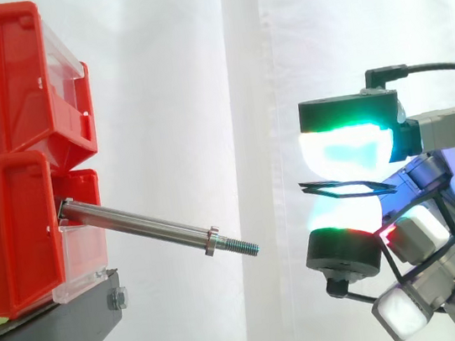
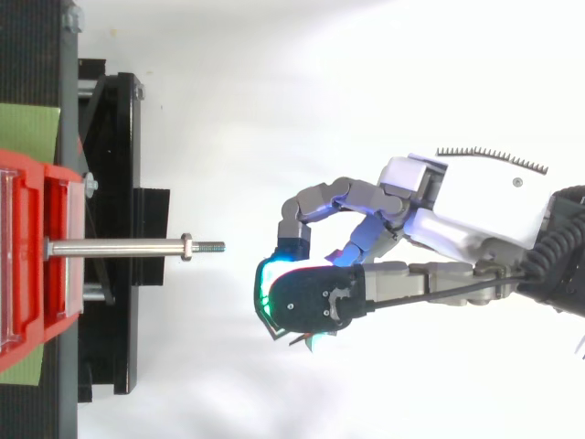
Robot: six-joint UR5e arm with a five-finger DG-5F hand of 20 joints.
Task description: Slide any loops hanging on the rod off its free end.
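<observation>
My hand [image 2: 430,215], pinching a thin black loop [image 1: 349,187], stands clear of the bare rod [image 1: 142,225], at its 3 o'clock.

- I log two red bins stacked at the left. The upper bin [image 1: 2,75] sits on the lower bin [image 1: 9,244], and its front edge reaches slightly further right.
- A clear plastic panel [image 1: 84,263] covers the lower bin's open front.
- A black stand [image 1: 55,330] carries the bins. From above I see it running as dark bars along the left side.
- A bolt head [image 1: 117,300] sits on the stand's right-hand corner, just under the lower bin.
- A green sheet [image 2: 27,133] lies on the stand under the lower bin. From above it shows on both sides of the bin.
- A white curtain [image 1: 200,98] hangs in vertical folds at the far side.
</observation>
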